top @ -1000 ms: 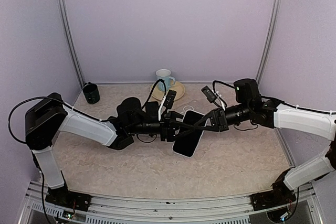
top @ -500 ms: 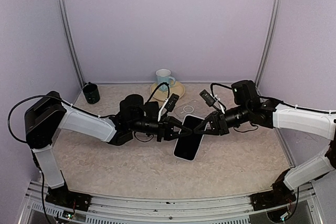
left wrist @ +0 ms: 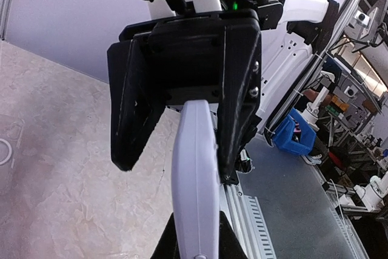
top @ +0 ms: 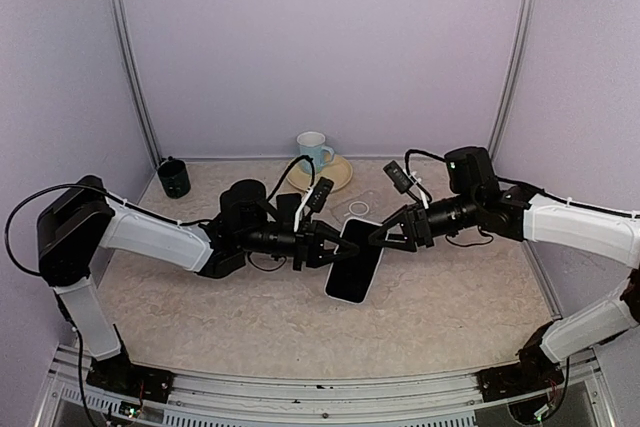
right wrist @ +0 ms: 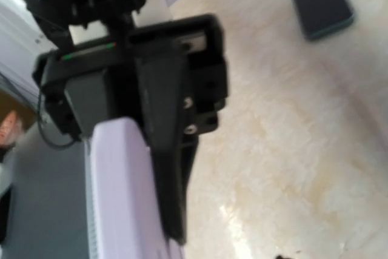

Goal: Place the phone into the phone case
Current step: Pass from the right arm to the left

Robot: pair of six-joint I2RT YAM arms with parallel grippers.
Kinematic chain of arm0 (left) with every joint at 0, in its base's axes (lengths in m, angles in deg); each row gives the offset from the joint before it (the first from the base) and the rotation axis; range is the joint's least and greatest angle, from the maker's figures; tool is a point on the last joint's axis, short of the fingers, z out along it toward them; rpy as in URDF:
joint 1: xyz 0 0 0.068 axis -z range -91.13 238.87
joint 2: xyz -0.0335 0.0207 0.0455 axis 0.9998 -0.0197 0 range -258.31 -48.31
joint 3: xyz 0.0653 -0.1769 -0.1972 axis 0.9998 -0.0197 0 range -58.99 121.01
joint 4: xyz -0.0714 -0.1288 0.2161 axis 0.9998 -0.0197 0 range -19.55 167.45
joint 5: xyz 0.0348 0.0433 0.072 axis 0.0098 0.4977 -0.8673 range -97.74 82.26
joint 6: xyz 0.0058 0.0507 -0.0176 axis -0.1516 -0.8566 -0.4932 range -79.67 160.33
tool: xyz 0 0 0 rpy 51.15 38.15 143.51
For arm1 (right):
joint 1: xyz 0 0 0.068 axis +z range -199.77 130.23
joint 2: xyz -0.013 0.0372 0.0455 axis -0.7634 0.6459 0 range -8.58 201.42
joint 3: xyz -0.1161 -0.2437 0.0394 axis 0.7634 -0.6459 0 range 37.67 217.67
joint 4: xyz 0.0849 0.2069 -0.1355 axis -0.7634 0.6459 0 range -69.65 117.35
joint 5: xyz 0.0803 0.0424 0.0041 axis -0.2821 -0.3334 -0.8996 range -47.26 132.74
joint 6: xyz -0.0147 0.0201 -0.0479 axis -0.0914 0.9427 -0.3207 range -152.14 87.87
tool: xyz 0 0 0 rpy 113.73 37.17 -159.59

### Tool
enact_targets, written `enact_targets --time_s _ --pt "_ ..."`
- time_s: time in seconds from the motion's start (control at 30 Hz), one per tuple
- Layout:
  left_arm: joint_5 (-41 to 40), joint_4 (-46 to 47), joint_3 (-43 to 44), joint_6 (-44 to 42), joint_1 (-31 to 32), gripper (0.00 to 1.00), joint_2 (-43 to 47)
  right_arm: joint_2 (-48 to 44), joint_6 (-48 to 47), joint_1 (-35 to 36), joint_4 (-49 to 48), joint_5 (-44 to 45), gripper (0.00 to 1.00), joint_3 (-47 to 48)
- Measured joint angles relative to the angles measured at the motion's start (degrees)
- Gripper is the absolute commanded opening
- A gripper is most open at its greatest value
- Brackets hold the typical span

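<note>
- Counts: 2 arms, 2 grippers, 1 phone, 1 phone case, 1 light cup on 1 saucer, 1 black cup, 1 dark flat slab.
- left gripper: pressed together on one long edge of the phone. Its wrist view shows both tips tight on the thin side, so it is pinching.
- right gripper: faces the left one from across the phone, jaws spread.
- Its fingers straddle the opposite edge. One has a clear gap and the other sits just beside the phone; can't tell if that one touches.
- Phone position: between the two grippers, tilted, with most of the body running past both toward the arm bases. Can't tell whether the low end touches the table.
- Phone look: black glass face up, pale lavender-white frame, rounded corners. Edge-on in the wrist views it is a slim lavender bar.
- phone case: clear, so only its white ring shows. It lies flat on the table just beyond the gap between the grippers, toward the back wall, apart from the phone.
- light cup stands on the saucer, further beyond the left gripper, near the back wall.
- black cup: well off to the left gripper's left, in the back corner.
- dark flat slab: seen in the right wrist view and partly in the top view, just behind the left gripper, flat on the table, well apart from the right gripper.
</note>
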Motion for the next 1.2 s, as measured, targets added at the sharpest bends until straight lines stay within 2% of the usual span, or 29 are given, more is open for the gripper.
enact_targets --time_s 0.23,0.53,0.77,1.2 --pt "-3.6 4.7 -3.9 2.3 -1.3 0.0 3.3 -4.9 2.0 -0.3 -2.6 2.2 0.49 -2.0" --pt "-14.2 10.4 -8.4 2.8 -1.4 0.0 8.5 -8.2 6.1 -0.2 -9.0 2.9 0.33 -8.1" --pt "-18.7 11.7 -8.9 3.0 -0.3 0.0 8.5 -6.2 8.8 1.3 -13.8 4.5 0.34 -8.3" --pt "-18.0 17.8 -10.3 7.5 0.0 0.0 8.5 -3.3 12.1 2.0 -23.7 3.6 0.37 -10.4"
